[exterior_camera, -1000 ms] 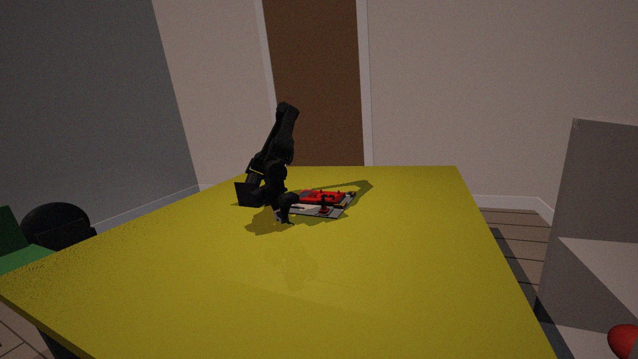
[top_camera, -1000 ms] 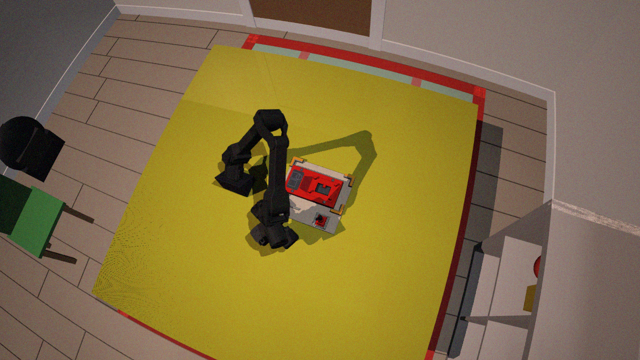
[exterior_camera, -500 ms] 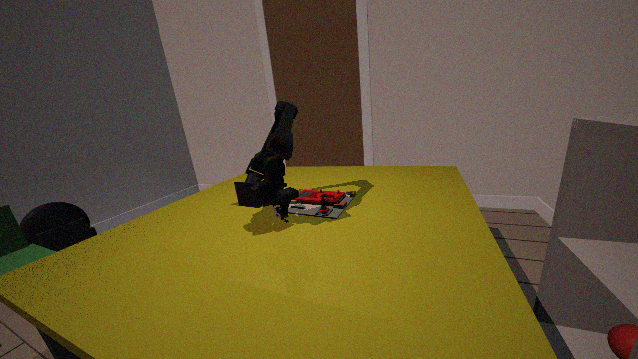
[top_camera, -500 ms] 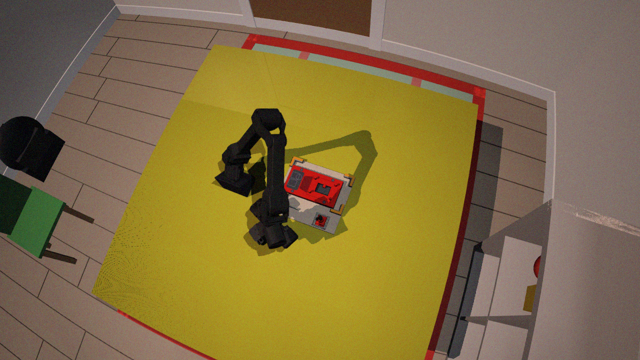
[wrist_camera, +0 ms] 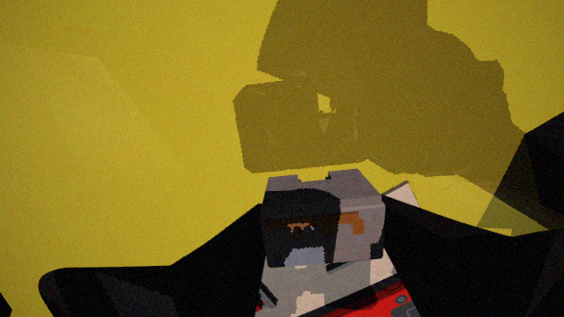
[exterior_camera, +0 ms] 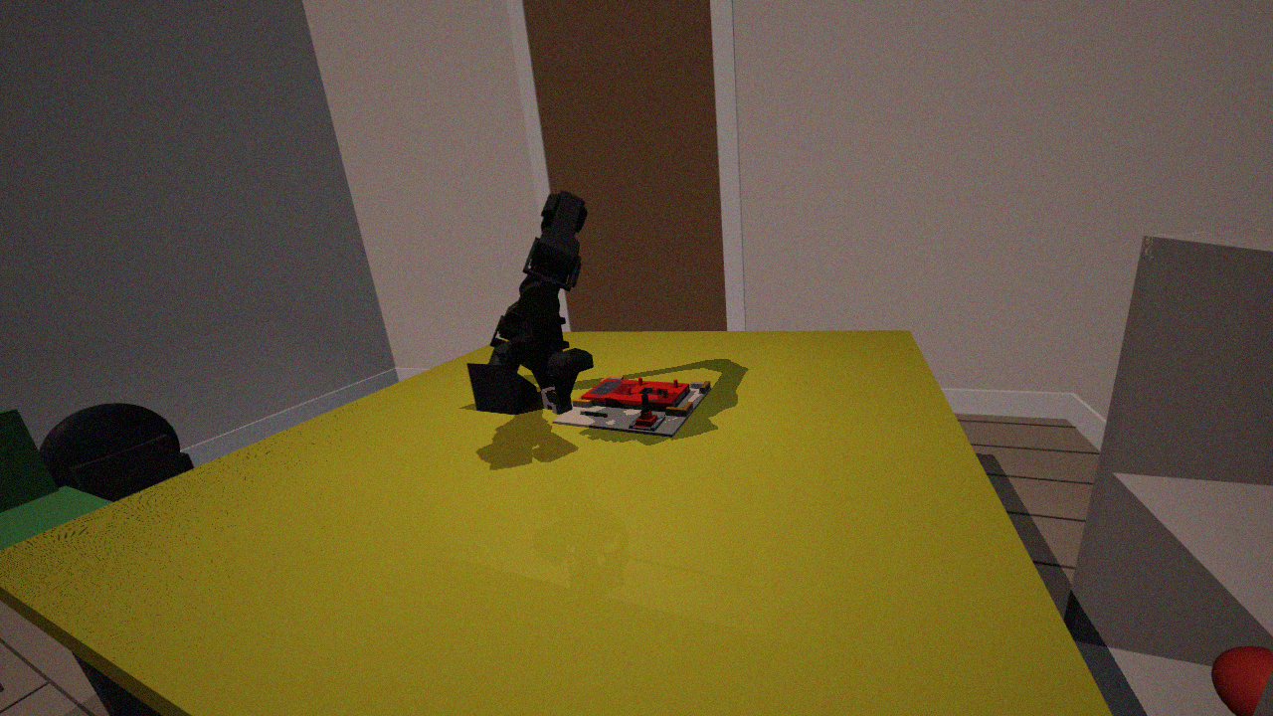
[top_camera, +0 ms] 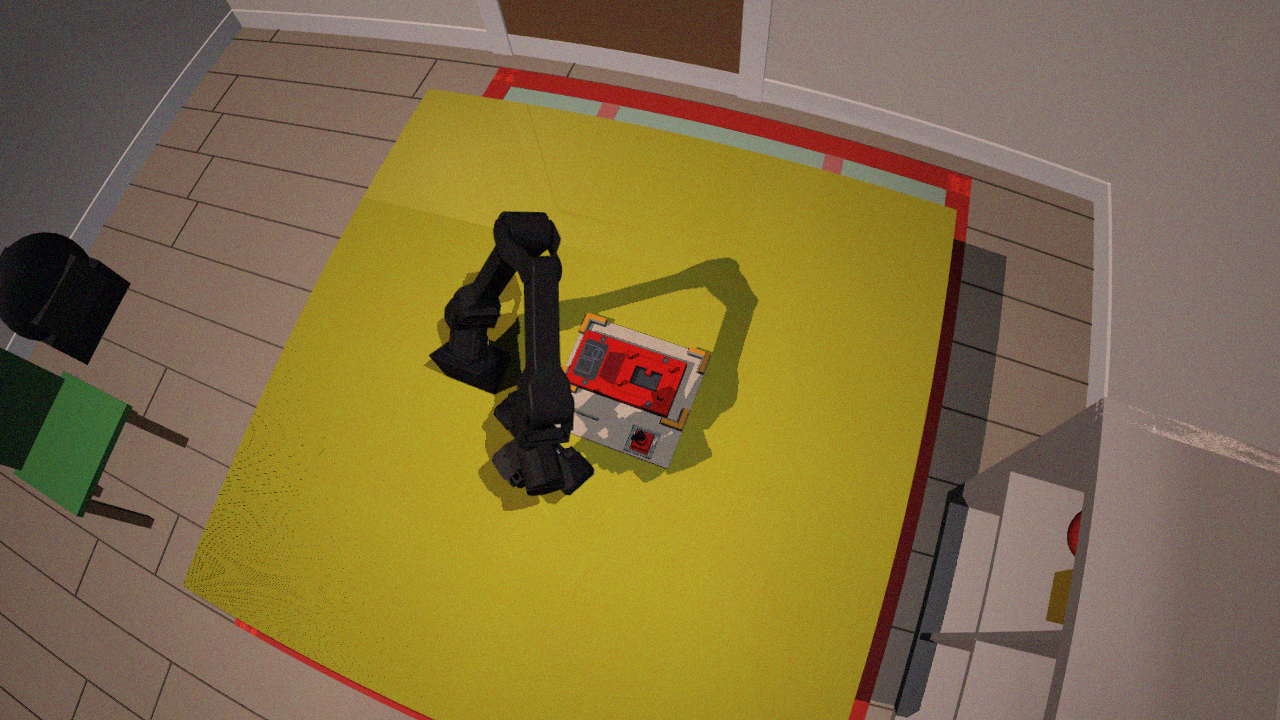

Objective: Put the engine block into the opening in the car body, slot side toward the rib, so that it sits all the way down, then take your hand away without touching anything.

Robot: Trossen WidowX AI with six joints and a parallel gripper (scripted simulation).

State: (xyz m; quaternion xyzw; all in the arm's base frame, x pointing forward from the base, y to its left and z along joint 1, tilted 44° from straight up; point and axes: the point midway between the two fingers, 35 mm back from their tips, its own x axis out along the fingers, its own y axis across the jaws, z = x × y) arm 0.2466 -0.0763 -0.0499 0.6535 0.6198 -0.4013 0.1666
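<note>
My gripper (wrist_camera: 317,207) (exterior_camera: 553,399) is shut on the grey engine block (wrist_camera: 359,198) (exterior_camera: 548,396), one finger at each side. The block is held above the yellow table, its shadow apart from it in the wrist view. Its notched slot edge faces the top of the wrist view, and an orange mark shows on the near face. In the top view the arm hides the block. The red car body (top_camera: 610,390) (exterior_camera: 614,397) (wrist_camera: 352,313) lies to the right of the gripper in the top and exterior views. Its dark opening (top_camera: 645,380) is empty; the rib is too small to make out surely.
The car body lies on a grey board (top_camera: 617,434) (exterior_camera: 605,425) between orange corner brackets (top_camera: 593,320) (top_camera: 703,360) (top_camera: 677,420). A red and black upright piece (top_camera: 640,438) (exterior_camera: 646,417) stands on the board's front part, right of the gripper.
</note>
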